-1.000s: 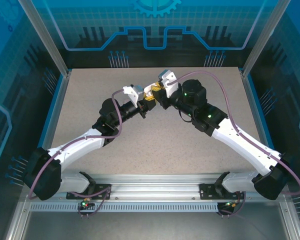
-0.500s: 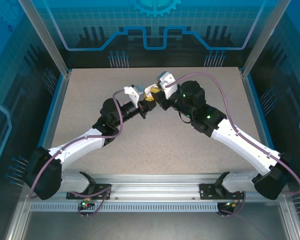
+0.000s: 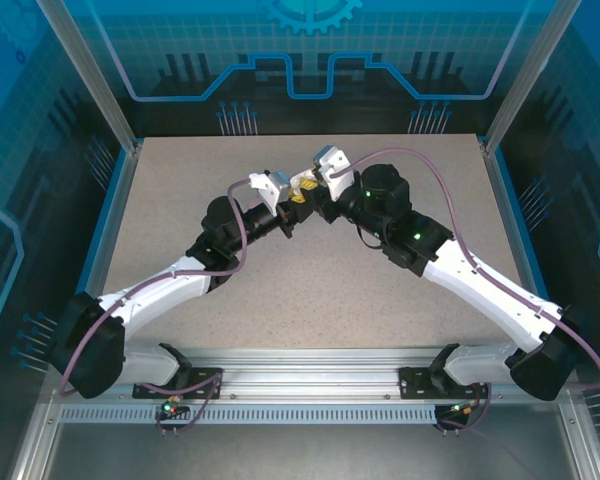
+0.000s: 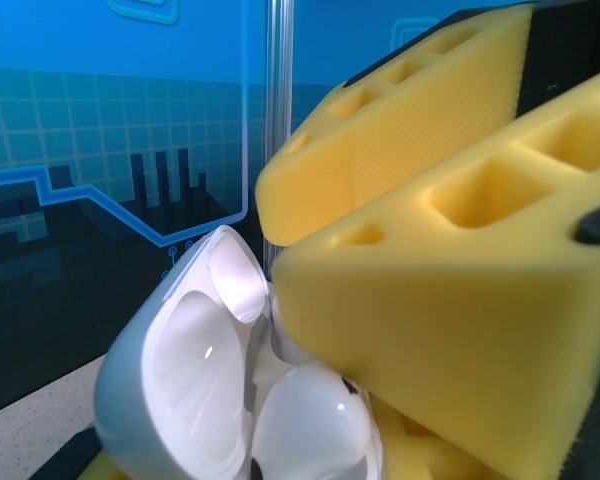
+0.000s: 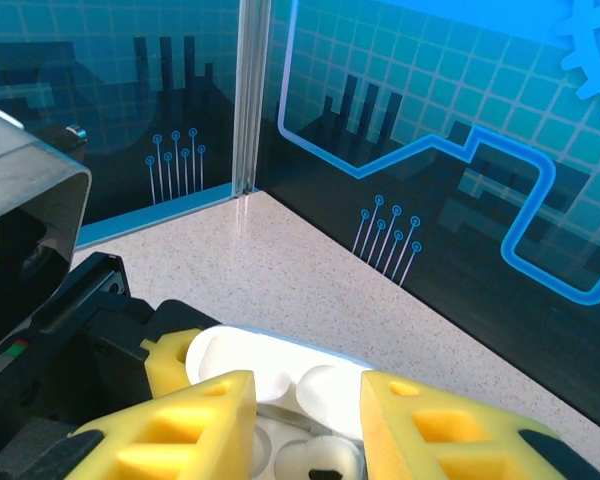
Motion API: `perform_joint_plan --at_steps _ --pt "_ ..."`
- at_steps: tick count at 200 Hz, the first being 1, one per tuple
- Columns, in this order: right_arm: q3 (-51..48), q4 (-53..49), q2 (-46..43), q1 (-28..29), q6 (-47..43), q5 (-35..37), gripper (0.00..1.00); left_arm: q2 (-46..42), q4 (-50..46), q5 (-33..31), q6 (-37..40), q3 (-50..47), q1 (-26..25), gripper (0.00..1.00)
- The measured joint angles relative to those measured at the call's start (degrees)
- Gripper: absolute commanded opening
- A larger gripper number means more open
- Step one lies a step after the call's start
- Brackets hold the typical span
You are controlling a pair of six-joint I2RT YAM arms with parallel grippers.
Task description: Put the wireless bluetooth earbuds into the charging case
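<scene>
The white charging case (image 3: 302, 186) is held up above the back middle of the table, my left gripper (image 3: 291, 200) shut on its base. Its lid (image 4: 185, 370) stands open. A glossy white earbud (image 4: 310, 425) sits in the case. My right gripper (image 3: 316, 188) reaches in nearly level from the right of the case, and its yellow foam fingers (image 4: 430, 300) crowd the left wrist view. In the right wrist view these fingers (image 5: 175, 430) stand apart on either side of the open lid (image 5: 280, 362). A white earbud (image 5: 325, 462) lies in its socket below the gap, untouched by either pad.
Both arms meet near the back centre of the speckled table (image 3: 180, 210). Blue glass walls and an aluminium post (image 5: 250, 100) close off the back. The left gripper's black body and camera housing (image 5: 30, 240) sit close to the right wrist's left side.
My right gripper's fingers have spread apart over the case, and its wrist has edged slightly lower. The left arm has kept still, holding the case.
</scene>
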Motion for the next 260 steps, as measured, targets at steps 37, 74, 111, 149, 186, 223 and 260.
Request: perform_joint_plan --at_steps 37,74,111,149,186,223,260 --pt "-1.44 0.0 -1.07 0.0 0.48 0.02 0.35 0.22 -0.63 0.02 0.02 0.0 -0.11 0.0" --pt "-1.95 0.0 -1.62 -0.11 1.09 0.2 0.38 0.26 -0.76 0.15 0.02 0.0 -0.26 0.0" --pt "-2.58 -0.04 -2.23 -0.13 1.6 0.44 0.41 0.57 -0.76 0.17 0.02 0.07 -0.26 0.0" --pt "-3.43 -0.07 -3.02 -0.13 2.12 0.42 0.43 0.9 -0.68 0.17 0.02 0.22 -0.26 0.0" --pt "-4.46 -0.15 -4.11 -0.42 2.93 0.09 0.51 1.07 -0.7 0.15 0.22 0.42 -0.26 0.0" --pt "-4.68 -2.01 -5.62 -0.72 4.0 -1.79 0.59 1.07 -0.33 0.13 0.22 0.48 -0.26 0.0" --pt "-4.68 -3.96 -8.55 -2.95 8.09 -3.5 0.6 1.07 0.55 0.13 0.22 0.52 -0.26 0.0"
